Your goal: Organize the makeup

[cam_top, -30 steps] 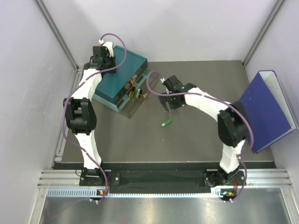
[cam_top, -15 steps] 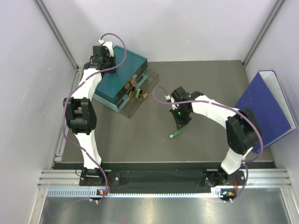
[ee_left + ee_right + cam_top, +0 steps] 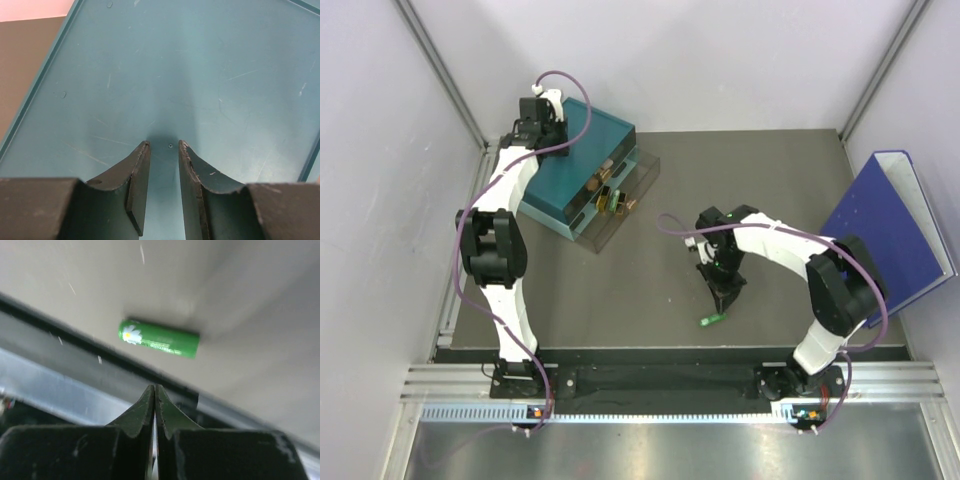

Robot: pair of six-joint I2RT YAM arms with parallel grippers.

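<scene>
The green tube (image 3: 159,338) lies loose on the tabletop (image 3: 620,290) close to its near edge, right of the middle, its long axis slanting a little against that edge. The right tool (image 3: 155,388) hangs just on its far side, fingers pressed together and empty. The tube lies crosswise ahead of the tips, so a grasp likely calls for opening and a wrist turn. The left tool (image 3: 160,150), slightly parted and empty, sits over the teal box (image 3: 200,75) at the far left corner, well apart.
</scene>
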